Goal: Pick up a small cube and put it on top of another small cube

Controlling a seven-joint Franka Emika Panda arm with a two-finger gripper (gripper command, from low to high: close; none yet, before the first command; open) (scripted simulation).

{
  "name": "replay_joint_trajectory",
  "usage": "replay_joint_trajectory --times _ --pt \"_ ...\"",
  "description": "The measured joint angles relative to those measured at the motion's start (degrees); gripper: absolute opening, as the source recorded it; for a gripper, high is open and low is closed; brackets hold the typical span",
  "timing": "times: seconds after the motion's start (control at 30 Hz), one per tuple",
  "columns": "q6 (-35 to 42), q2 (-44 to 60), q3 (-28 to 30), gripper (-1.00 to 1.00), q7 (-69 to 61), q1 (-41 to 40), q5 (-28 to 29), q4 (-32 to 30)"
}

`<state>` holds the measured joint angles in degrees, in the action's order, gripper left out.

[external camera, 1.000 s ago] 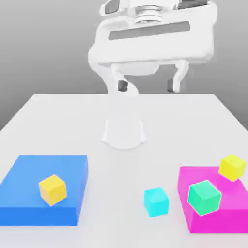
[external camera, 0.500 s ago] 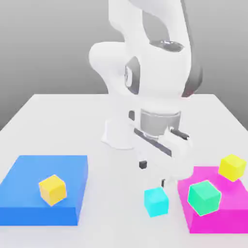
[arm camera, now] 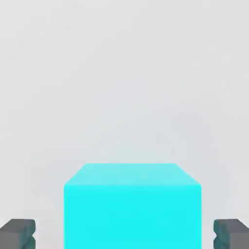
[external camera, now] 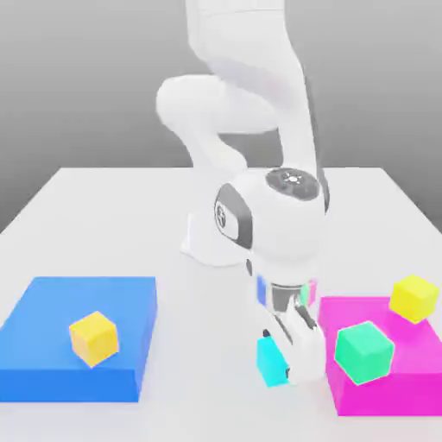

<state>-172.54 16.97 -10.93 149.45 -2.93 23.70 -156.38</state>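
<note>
Down at the near edge of the white table (external camera: 104, 224), the gripper (external camera: 285, 363) straddles the small cyan cube (external camera: 270, 363), its fingers (arm camera: 18, 233) spread just beside each flank, apart from the faces. The cube sits between the blue slab (external camera: 52, 311) and magenta slab (external camera: 406, 388).

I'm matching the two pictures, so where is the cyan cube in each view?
Exterior view: cyan cube low on the table, just off the magenta block's left side, partly behind the gripper.
Hand view: cube centred between both fingertips.
Shared landmark: the white table.
</note>
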Motion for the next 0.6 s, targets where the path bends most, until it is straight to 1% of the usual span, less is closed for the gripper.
replay_joint_trajectory --times 0.1,0.13,0.2,0.27,0.37,0.5,0.6 --pt "-0.15 0.00 0.01 -1.00 -0.03 0.00 -0.03 0.00" --pt "-0.66 0.67 1.15 -1.00 0.49 1.00 0.64 0.14" --pt "0.33 -0.62 -0.72 -1.00 -0.48 -0.55 -0.72 -0.14" --pt "2.17 -3.13 -4.16 -1.00 -3.10 -3.17 -4.20 -0.74" --pt "5.23 -7.48 -8.65 -1.00 -8.06 -6.10 -10.85 -1.79" --pt "9.38 -13.17 -11.63 -1.00 -14.33 -7.16 -19.06 -2.83" --pt "11.55 -15.27 -12.80 -1.00 -20.39 -7.72 -24.73 1.05"
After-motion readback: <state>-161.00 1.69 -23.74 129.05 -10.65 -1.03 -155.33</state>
